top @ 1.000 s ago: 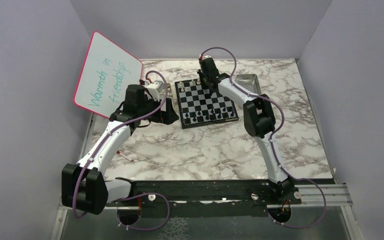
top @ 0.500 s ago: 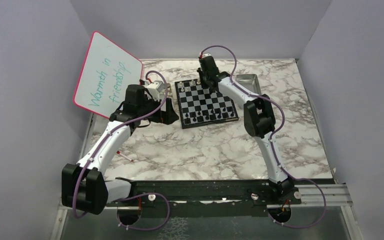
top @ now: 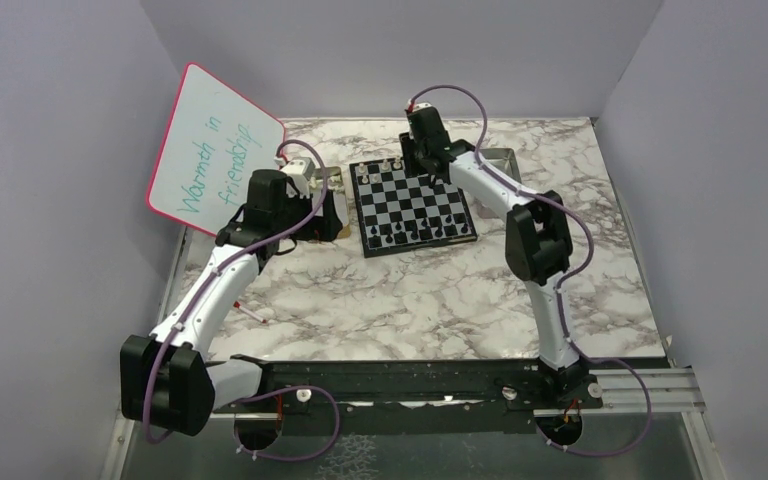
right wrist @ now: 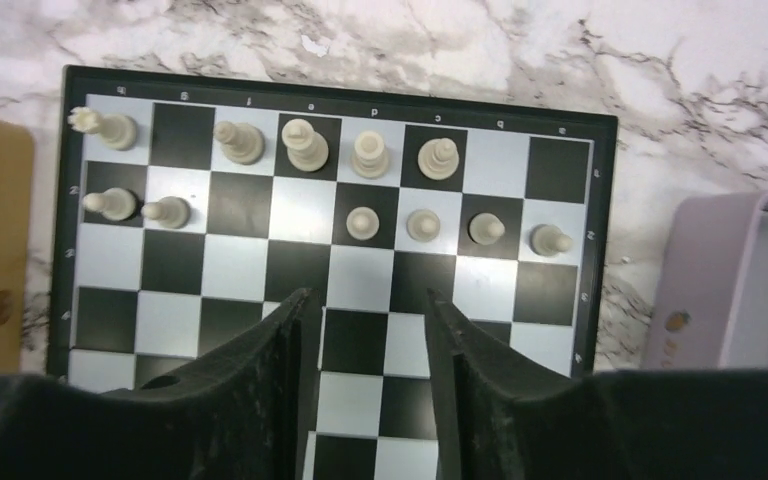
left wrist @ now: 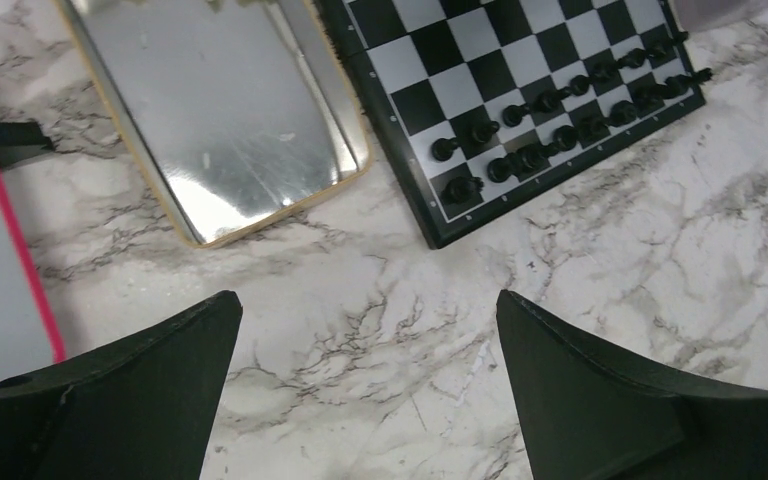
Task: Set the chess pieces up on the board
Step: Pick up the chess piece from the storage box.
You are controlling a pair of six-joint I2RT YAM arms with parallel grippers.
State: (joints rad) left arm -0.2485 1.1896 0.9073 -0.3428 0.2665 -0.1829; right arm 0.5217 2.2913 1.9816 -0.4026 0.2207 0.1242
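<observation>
Pale chess pieces [right wrist: 303, 143] on board [right wrist: 340, 92] at 12 o'clock of right hand [right wrist: 367, 296], released, empty; left hand [left wrist: 367, 300] released; marble worktop [top: 410, 300], lilac walls [top: 390, 50].

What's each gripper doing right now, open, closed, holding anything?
Left gripper: wide open, holding nothing.
Right gripper: partly open above the board, holding nothing.

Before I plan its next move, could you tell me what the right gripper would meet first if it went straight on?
Probably the board itself: the right gripper points down at bare squares, just short of the pale pawns, with nothing between its open fingers. Height above it is unclear.
</observation>
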